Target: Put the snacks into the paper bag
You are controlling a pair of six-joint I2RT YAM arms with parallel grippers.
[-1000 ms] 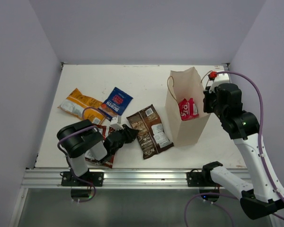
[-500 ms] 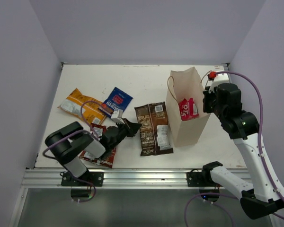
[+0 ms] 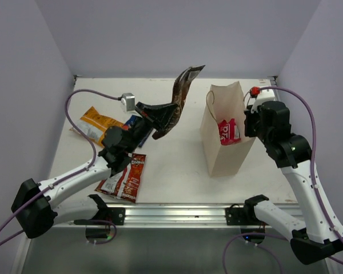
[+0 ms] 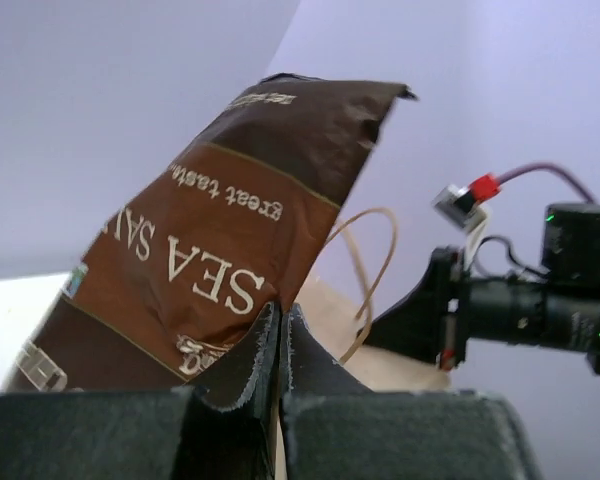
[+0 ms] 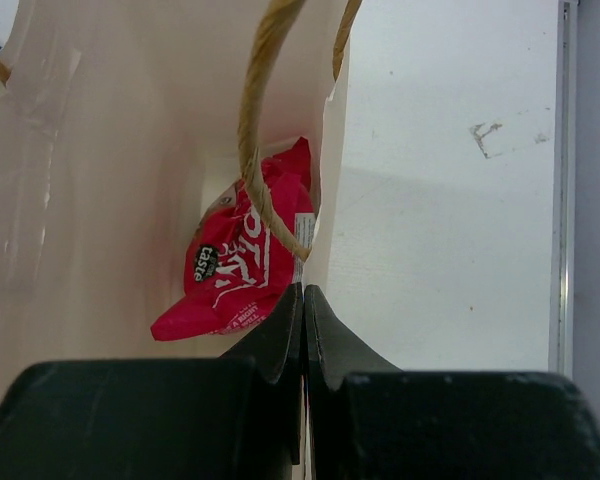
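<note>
My left gripper (image 3: 162, 118) is shut on the lower edge of the dark brown snack packet (image 3: 181, 91), which hangs upright in the air left of the paper bag (image 3: 223, 151). In the left wrist view the brown packet (image 4: 220, 230) rises from the gripper (image 4: 280, 312), with a loop handle (image 4: 375, 265) behind it. My right gripper (image 3: 247, 127) is shut on the bag's right rim (image 5: 328, 130). A pink-and-white packet (image 5: 242, 265) lies inside the bag. On the table lie the orange packet (image 3: 96, 122) and the red-orange packet (image 3: 126, 176); the blue packet (image 3: 132, 120) is mostly hidden by my left arm.
The white table (image 3: 171, 171) is walled at the back and on both sides. A metal rail (image 3: 171, 212) runs along its near edge, where the arm bases are bolted. A purple cable (image 3: 83, 100) loops above the left arm.
My left gripper shut on the brown packet, lifted it off the table and carried it up and back toward the bag. The right arm and the bag stayed put.
</note>
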